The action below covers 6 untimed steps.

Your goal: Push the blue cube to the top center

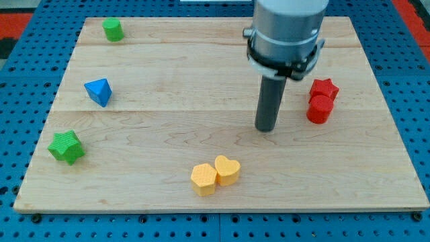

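Resting mid-board, my tip (267, 128) stands well right of blue cube (99, 91).

Green cylinder (113, 29) top left, green star (66, 146) left; two yellow blocks (216, 175) touching, bottom centre; red star (324, 88) touching red cylinder (318, 109), right.

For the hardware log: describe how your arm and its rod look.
A fat grey metal cylinder enters from the view's top, ringed by a black clamp with white trim. Below hangs a straight dark grey rod, round in section, ending in my tip. No cables or markings show.

my tip (266, 128) points straight down, the rod upright.
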Available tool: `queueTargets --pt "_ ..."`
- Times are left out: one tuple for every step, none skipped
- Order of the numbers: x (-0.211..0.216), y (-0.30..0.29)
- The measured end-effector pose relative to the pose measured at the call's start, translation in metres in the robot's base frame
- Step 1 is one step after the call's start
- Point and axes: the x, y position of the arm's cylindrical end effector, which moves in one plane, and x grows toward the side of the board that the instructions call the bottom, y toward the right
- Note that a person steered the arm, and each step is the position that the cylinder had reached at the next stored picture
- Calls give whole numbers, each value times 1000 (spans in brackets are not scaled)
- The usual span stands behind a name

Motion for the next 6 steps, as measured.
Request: queueTargets --pt "-49 -14" --pt "-96 -25" --pt "-129 17" --pt "-172 89" --pt "-211 125" --pt "-231 111"
